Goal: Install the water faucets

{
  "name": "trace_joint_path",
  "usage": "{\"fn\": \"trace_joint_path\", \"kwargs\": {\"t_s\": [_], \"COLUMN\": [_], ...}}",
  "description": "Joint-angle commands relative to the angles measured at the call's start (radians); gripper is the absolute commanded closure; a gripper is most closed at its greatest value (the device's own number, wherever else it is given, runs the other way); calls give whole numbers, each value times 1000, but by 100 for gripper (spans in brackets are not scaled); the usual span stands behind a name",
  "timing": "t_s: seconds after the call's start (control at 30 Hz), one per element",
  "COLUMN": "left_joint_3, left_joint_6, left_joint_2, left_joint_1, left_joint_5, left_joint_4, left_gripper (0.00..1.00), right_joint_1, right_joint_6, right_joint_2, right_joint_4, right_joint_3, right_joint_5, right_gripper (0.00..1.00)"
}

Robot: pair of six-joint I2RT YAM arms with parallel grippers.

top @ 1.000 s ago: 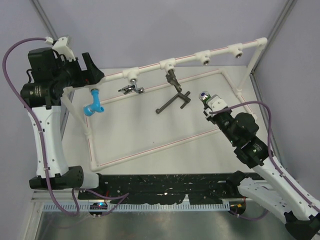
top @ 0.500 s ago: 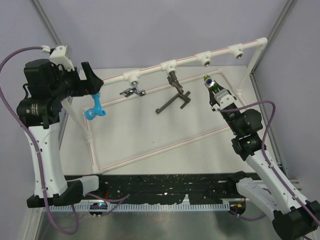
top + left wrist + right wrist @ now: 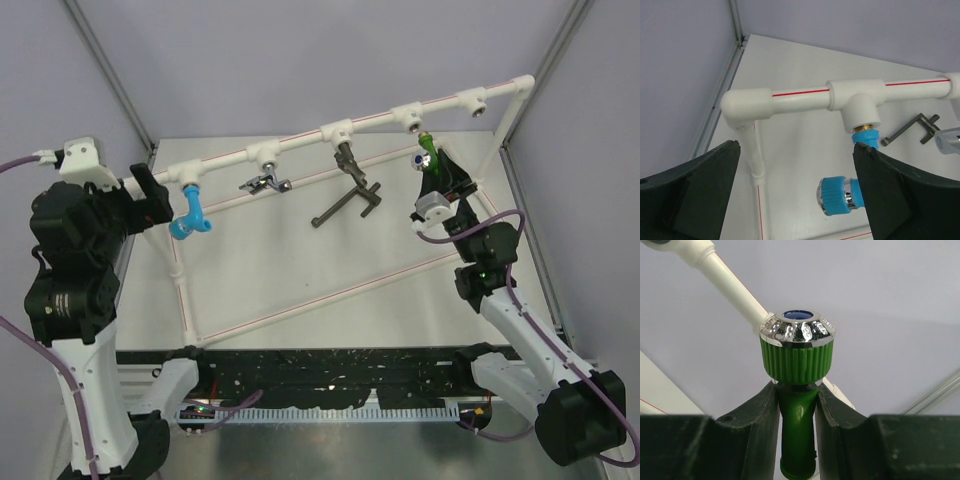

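The bright blue faucet (image 3: 190,212) hangs from the leftmost brass-ringed tee socket (image 3: 860,104); it also shows in the left wrist view (image 3: 845,195). My left gripper (image 3: 152,197) is open and empty, just left of it, with the jaws wide apart (image 3: 797,200). My right gripper (image 3: 434,178) is shut on the green faucet (image 3: 797,360), which it holds up just below a tee socket (image 3: 410,115). The silver chrome faucet (image 3: 262,181) and the dark bronze faucet (image 3: 347,160) hang from the middle sockets. The dark T-handled faucet (image 3: 345,205) lies on the table.
The white pipe frame (image 3: 300,140) runs diagonally across the table, with its base rails (image 3: 300,300) on the surface. One tee socket (image 3: 472,100) at the far right holds nothing. Grey walls and metal posts enclose the space.
My left gripper has drawn back to the left, away from the blue faucet, which stays on its socket. My right gripper has lifted the green faucet up toward the pipe.
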Motion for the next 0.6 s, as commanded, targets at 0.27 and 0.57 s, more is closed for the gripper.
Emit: {"fn": "trace_joint_path", "kwargs": {"t_s": [0.27, 0.57], "left_joint_3": [-531, -1092], "left_joint_6": [51, 120], "left_joint_2": [-435, -603], "left_joint_1": [-4, 4], "left_joint_5": [-456, -453], "left_joint_4": [347, 965], "left_gripper": [0, 2], "right_joint_1": [-64, -64], "right_joint_6": [-4, -62], "right_joint_2": [67, 30], "right_joint_4": [167, 120], "right_joint_3": [56, 46], "right_joint_5": [-121, -110], "right_gripper": [95, 95]}}
